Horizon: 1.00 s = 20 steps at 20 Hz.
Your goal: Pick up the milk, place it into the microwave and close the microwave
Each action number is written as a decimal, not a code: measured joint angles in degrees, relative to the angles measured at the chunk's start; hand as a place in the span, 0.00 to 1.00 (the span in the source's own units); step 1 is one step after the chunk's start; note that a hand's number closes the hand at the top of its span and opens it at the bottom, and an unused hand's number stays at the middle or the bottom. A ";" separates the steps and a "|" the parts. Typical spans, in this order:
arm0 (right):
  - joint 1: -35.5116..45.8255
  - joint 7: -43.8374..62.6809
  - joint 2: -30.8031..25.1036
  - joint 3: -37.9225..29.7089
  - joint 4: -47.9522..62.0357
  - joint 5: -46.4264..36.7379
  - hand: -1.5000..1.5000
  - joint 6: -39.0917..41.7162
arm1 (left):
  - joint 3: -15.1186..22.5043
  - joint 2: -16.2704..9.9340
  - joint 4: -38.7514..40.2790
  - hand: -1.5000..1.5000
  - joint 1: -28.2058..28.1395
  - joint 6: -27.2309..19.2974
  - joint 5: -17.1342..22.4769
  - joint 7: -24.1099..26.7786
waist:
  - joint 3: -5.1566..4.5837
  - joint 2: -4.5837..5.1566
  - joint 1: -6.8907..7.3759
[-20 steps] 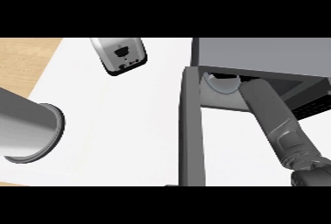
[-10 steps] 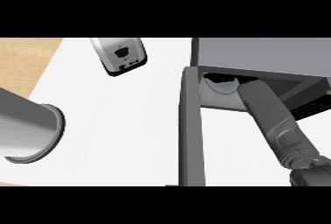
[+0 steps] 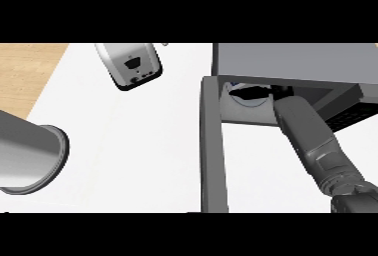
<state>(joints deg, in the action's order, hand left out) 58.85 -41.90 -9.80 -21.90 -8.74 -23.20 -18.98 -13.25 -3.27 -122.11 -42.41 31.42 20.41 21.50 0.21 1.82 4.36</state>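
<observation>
The right hand (image 3: 249, 93) is inside the microwave (image 3: 295, 62), at the far right part of the worktop (image 3: 140, 145). Only a small dark part of this hand shows in the opening, so I cannot tell if its fingers are apart, together or clamped on something. The grey right forearm (image 3: 310, 137) goes from the lower right corner of the view up into the opening. Just beside the hand, on the left inside the microwave, there is a pale round shape with a thin blue line; I cannot tell if this is the milk, because the hand and the frame hide most of it. The microwave door (image 3: 214, 150) stands open and shows as a long grey bar that runs from the opening toward the near edge of the worktop. Near the far edge, left of the microwave, lies a grey appliance (image 3: 131, 65), tilted. At the left edge stands a wide grey cylinder; the left hand is out of view.
</observation>
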 measured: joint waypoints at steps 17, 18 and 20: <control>-12.71 -8.69 3.97 0.42 -6.15 4.39 0.00 14.66 | 14.14 3.11 -3.62 0.00 2.96 -4.97 -12.50 -3.66 | -0.22 -2.12 -4.94; -13.98 -8.73 4.23 0.74 -7.18 4.57 0.00 15.36 | 15.55 3.14 -3.93 0.00 3.35 -5.64 -13.48 -4.17 | -0.23 -2.23 -5.18; -17.10 -9.19 4.50 1.22 -9.36 5.11 0.00 16.80 | 17.75 3.18 -5.11 0.00 4.46 -7.03 -14.34 -6.61 | -0.24 -2.33 -5.54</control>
<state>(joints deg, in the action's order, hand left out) 41.75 -51.09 -5.31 -20.68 -18.09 -18.09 -2.18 4.50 -0.09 -127.22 -37.95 24.39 6.07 14.89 -0.03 -0.51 -1.18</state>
